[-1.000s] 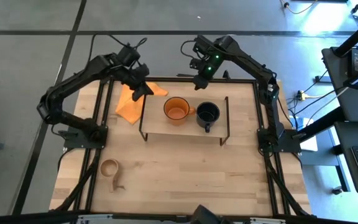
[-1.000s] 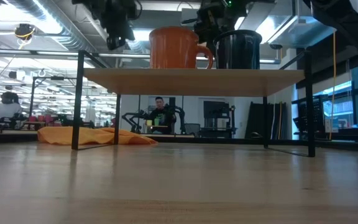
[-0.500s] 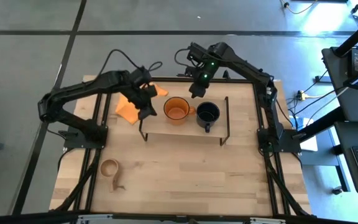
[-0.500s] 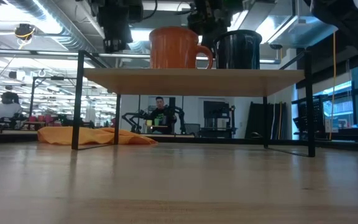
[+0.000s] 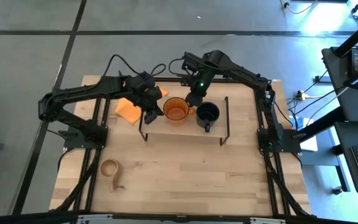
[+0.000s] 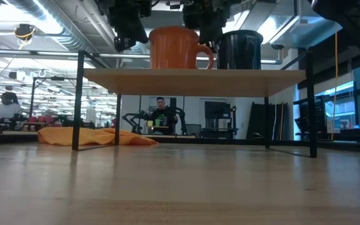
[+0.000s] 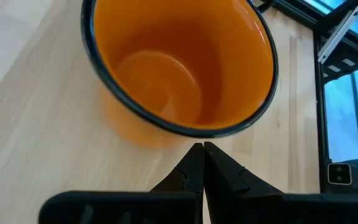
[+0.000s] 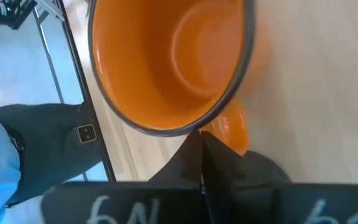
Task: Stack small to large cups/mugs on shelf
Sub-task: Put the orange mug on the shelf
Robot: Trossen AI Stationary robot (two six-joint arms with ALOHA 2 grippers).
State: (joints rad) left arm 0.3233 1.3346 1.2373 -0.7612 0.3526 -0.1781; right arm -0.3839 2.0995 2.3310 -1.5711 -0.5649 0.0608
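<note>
While both claws hang over it with their fingers pressed together, the orange mug stands upright and empty on the shelf, just beside the dark mug, whose inside is too dark to make out. The left claw sits off the orange mug's outer side, the right claw near its handle. The wooden cup stands empty on the table, well apart. An orange cloth lies partly hidden under the left arm.
</note>
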